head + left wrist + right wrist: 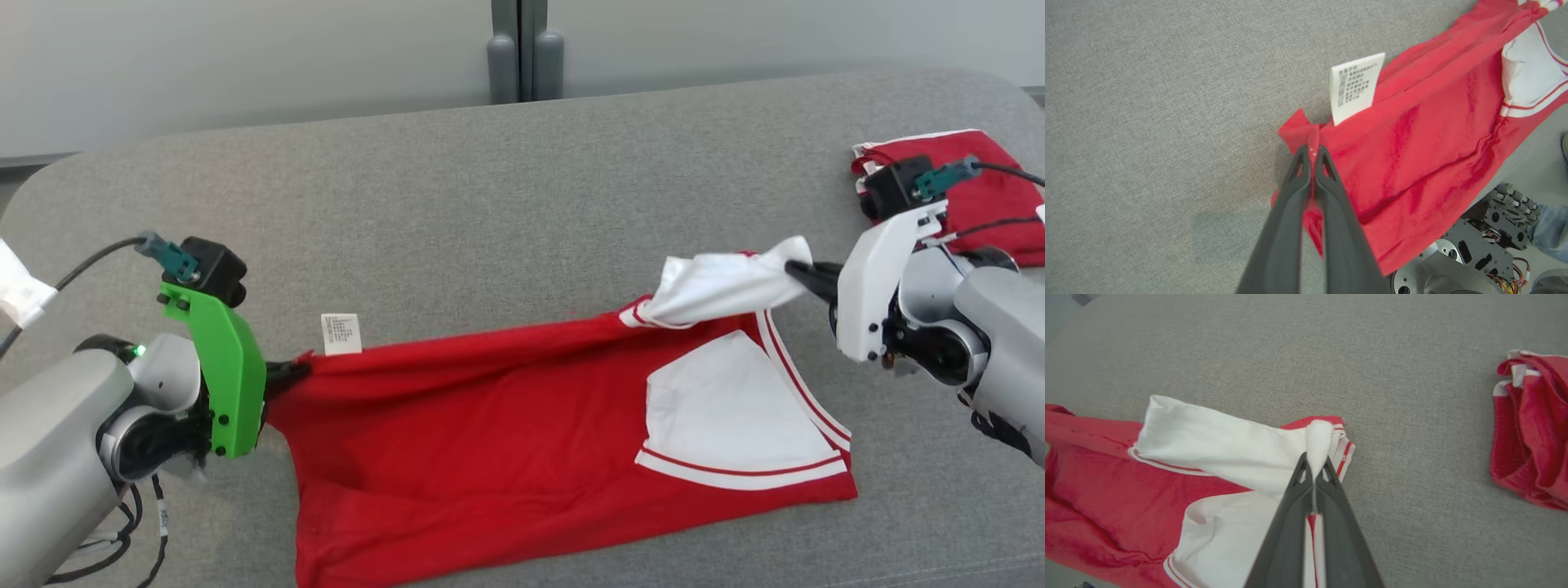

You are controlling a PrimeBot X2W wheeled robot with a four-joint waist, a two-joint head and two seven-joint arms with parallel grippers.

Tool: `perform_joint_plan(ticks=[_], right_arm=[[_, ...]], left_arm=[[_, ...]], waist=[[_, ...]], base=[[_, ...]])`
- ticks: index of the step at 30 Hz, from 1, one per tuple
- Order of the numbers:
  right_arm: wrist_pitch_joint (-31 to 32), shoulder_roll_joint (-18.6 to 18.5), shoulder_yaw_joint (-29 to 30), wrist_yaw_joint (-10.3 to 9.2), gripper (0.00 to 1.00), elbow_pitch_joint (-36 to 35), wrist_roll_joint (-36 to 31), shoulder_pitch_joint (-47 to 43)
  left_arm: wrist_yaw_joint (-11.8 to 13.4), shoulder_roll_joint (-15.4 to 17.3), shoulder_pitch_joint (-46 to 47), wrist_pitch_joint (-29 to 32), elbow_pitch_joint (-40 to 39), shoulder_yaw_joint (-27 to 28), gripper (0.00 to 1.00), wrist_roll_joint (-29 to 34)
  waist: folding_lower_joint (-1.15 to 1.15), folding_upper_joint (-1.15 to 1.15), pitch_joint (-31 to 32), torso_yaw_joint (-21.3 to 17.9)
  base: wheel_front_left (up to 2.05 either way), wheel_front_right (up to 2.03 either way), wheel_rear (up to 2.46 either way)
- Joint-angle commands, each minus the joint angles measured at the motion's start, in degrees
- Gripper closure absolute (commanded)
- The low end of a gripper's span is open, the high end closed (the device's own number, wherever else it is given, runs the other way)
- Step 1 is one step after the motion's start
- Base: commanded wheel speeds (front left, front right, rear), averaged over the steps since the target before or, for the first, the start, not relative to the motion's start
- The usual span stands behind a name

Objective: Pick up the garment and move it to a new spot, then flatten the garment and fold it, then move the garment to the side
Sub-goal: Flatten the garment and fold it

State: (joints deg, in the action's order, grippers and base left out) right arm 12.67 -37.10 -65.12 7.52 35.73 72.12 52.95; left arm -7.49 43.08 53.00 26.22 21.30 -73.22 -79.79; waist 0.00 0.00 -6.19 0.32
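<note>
While the soft red garment, with white panels and striped trim, lies stretched across the grey woven surface between the left gripper and the right gripper, the left one is clamped on its red corner beside a white care label. The right one, likewise closed tight, pinches the bunched white sleeve, raised off the surface.

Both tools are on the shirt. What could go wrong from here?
1. The left tool pinches just a small corner of the shirt; a pull may slip it free.
2. The right tool grips the sleeve bunched and folded over the body, so it may lie down creased.
3. The folded red garment lies close by the right tool; a swing could knock it.
</note>
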Motion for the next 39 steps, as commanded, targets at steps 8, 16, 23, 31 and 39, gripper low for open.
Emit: perform_joint_plan(ticks=[8, 16, 23, 31, 39], right_arm=[[6.5, -1.19, -3.77, -0.07, 1.0, -1.64, 4.14, -4.75], [9.97, -0.42, -5.37, -0.06, 0.68, -1.12, 6.61, -7.27], [12.87, 0.09, -6.05, -0.06, 0.0, -0.66, 7.95, -8.9], [2.85, -2.07, -0.8, -0.05, 0.0, -6.34, 9.94, -7.68], [-23.21, -3.18, 7.53, -0.06, 0.0, -12.17, 5.5, -9.36]], left_arm=[[0.0, 0.94, -4.71, 5.31, -1.78, -0.1, 1.0, -0.62], [0.0, -0.34, -8.01, 7.05, -1.88, -0.13, 0.89, 0.08], [0.0, -0.56, -8.8, 6.21, -1.69, 0.34, 0.0, -1.29], [0.0, 1.93, -5.01, -6.14, -4.03, 4.75, 0.0, 2.97], [5.43, 3.3, -5.98, -24.36, -5.05, 8.53, 0.0, 12.47]], waist=[[0.0, 0.0, 1.61, -1.46], [0.0, 0.0, 1.73, -1.28], [0.0, 0.0, 2.51, -0.53], [0.0, 0.0, 4.3, 0.55], [0.0, 0.0, 5.94, 1.52]], base=[[0.0, 0.0, 0.0], [0.0, 0.0, 0.0], [0.0, 0.0, 0.0], [0.0, 0.0, 0.0], [0.0, 0.0, 0.0]])
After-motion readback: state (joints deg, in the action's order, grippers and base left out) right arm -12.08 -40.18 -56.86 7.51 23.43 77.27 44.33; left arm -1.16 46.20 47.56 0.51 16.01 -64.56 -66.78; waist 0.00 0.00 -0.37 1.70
